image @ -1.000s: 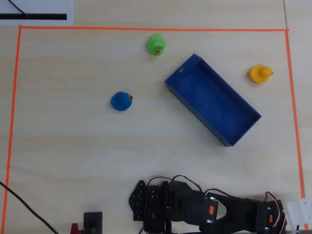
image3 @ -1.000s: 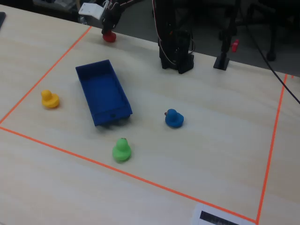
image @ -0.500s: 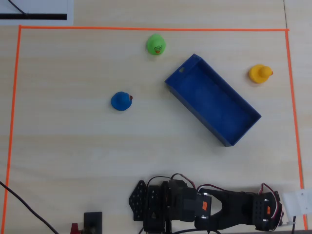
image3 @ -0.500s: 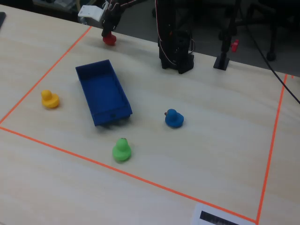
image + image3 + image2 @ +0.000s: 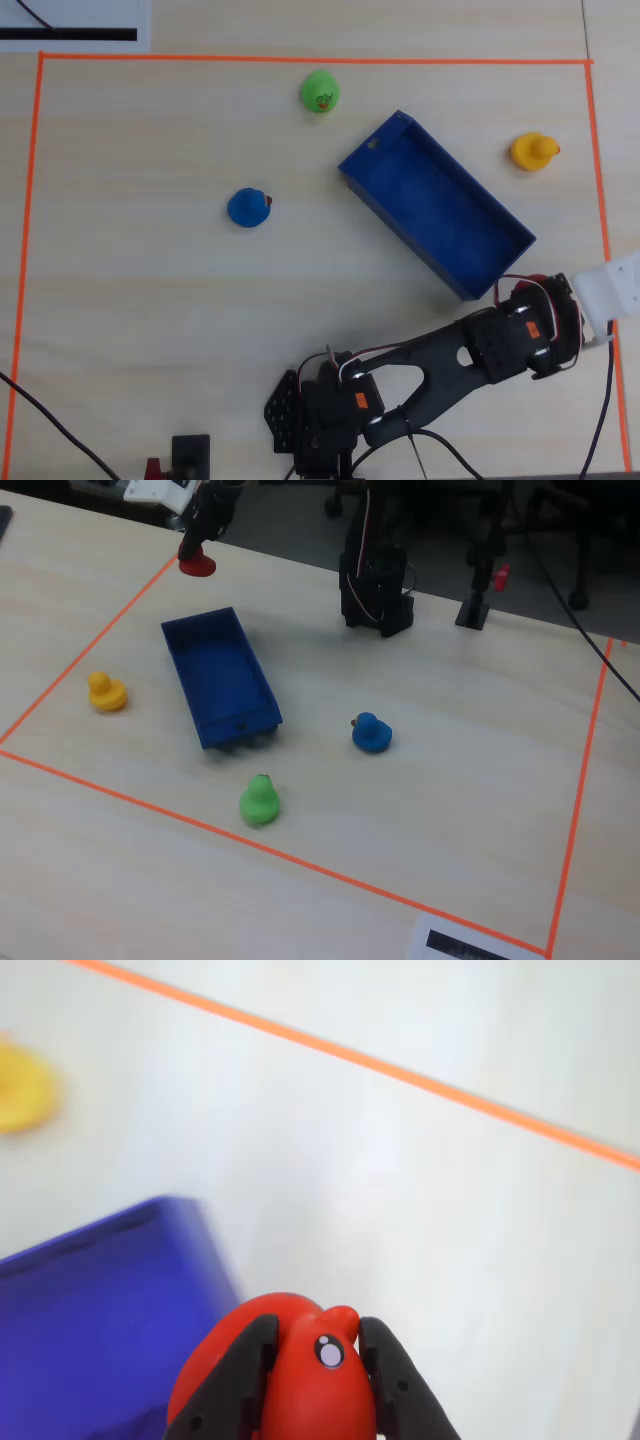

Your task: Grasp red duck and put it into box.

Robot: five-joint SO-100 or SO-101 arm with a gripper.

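In the wrist view your two-finger black gripper (image 5: 315,1360) is closed on the small glossy red rubber duck (image 5: 300,1380), one finger on each side of its head. In the fixed view you hold the duck (image 5: 196,564) in the air, above the table and just beyond the far end of the long dark-blue open tray (image 5: 222,677). The yellow rubber duck (image 5: 105,691) sits to the left of the tray, and the blue duck (image 5: 371,732) and the green duck (image 5: 259,800) are on its right and near side.
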